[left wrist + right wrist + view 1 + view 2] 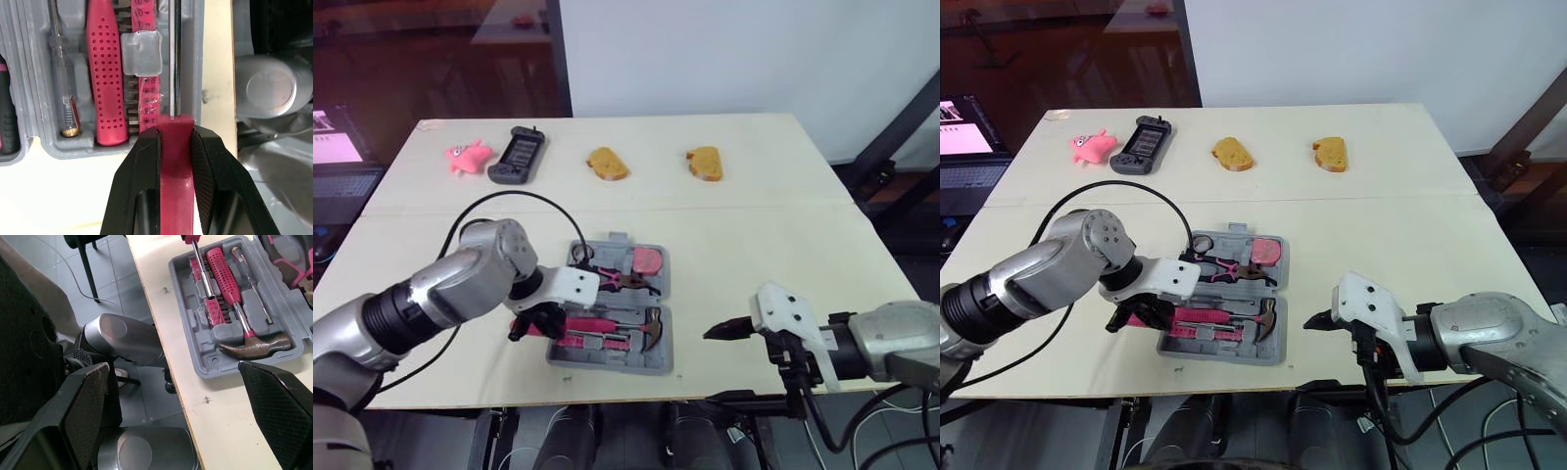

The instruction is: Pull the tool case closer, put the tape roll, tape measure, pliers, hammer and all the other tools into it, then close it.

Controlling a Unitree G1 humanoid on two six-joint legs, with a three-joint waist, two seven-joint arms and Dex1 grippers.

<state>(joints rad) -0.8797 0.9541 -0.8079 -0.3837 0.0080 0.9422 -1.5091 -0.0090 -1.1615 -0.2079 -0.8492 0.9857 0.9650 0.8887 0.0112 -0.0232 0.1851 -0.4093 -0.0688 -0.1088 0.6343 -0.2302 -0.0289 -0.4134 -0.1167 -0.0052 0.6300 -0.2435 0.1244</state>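
Note:
The grey tool case lies open near the table's front edge. Inside it are a hammer with a pink handle, pink pliers, a pink tape measure and a dark ring at the far left corner. My left gripper is at the case's left end, shut on the pink handle of a screwdriver whose steel shaft is held up above the case. My right gripper hovers open to the right of the case, holding nothing; its fingers stand wide apart.
At the table's far side lie a pink pig toy, a black handheld device and two bread slices. A laptop sits off the left edge. The case is close to the table's front edge.

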